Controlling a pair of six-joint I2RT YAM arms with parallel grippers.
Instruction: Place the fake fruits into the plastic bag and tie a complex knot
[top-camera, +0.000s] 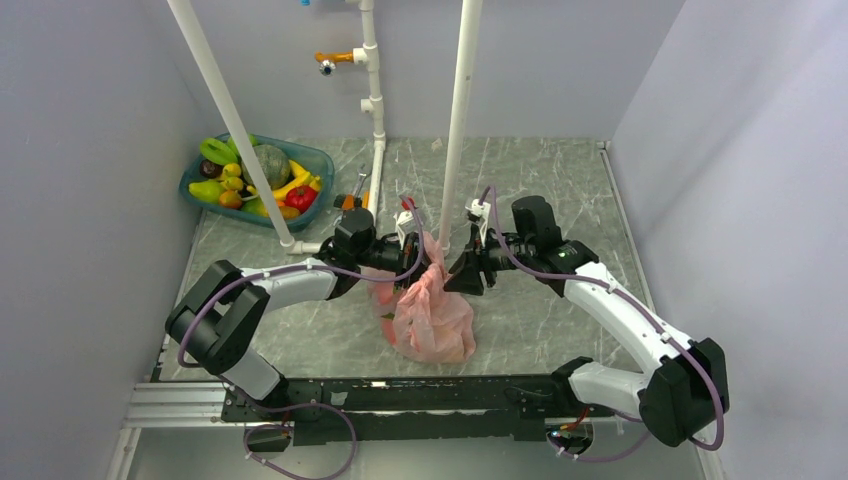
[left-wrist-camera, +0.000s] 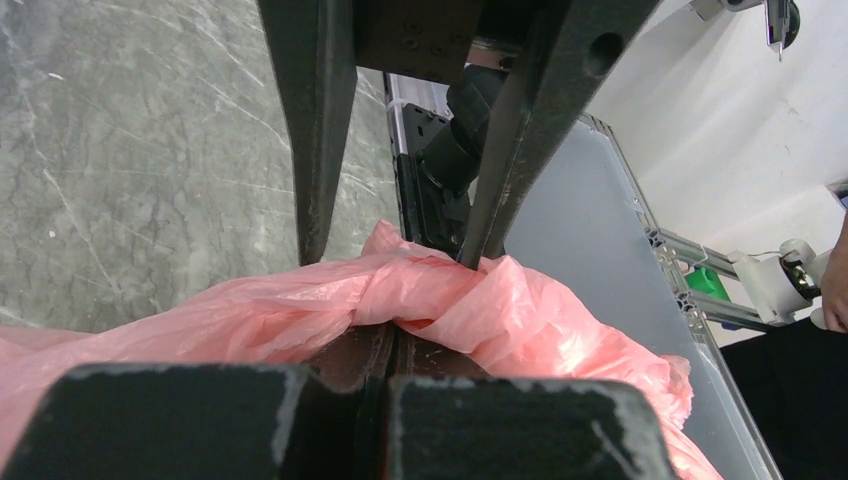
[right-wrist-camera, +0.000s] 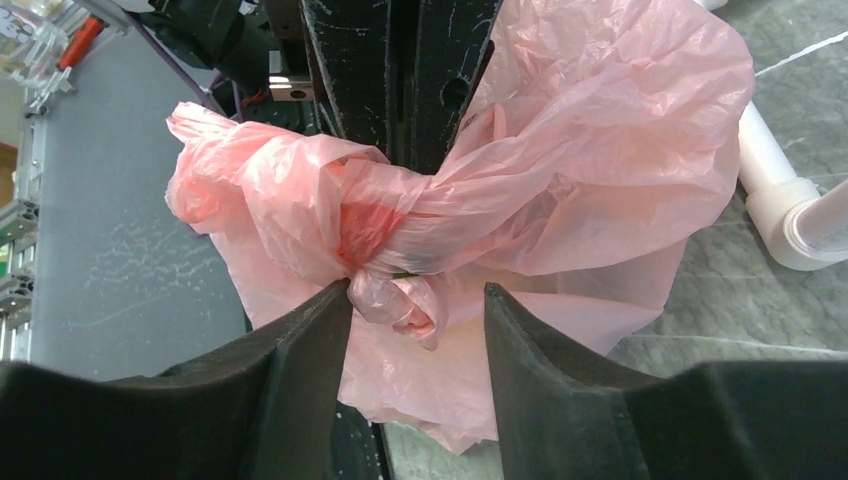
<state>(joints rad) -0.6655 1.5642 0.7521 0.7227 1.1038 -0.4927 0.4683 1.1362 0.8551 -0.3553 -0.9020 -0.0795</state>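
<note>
The pink plastic bag (top-camera: 435, 320) sits bulging on the table between both arms, its top drawn up. My left gripper (top-camera: 428, 250) is shut on the bag's bunched film (left-wrist-camera: 430, 300), jaws pressed together (left-wrist-camera: 392, 340). My right gripper (top-camera: 458, 272) faces it, open (right-wrist-camera: 418, 300), with a small pink tail (right-wrist-camera: 405, 300) between its fingers, close to the left one. A twisted knot (right-wrist-camera: 390, 235) of film sits just beyond the tips. Something red shows through the film. Other fake fruits (top-camera: 250, 180) lie in the teal basin.
The teal basin (top-camera: 318, 160) stands at the back left. White pipes (top-camera: 455, 130) rise close behind the grippers, with a pipe foot (right-wrist-camera: 800, 215) beside the bag. A wrench and an orange tool (top-camera: 355, 195) lie by the basin. A metal rail (top-camera: 380, 395) runs along the near edge.
</note>
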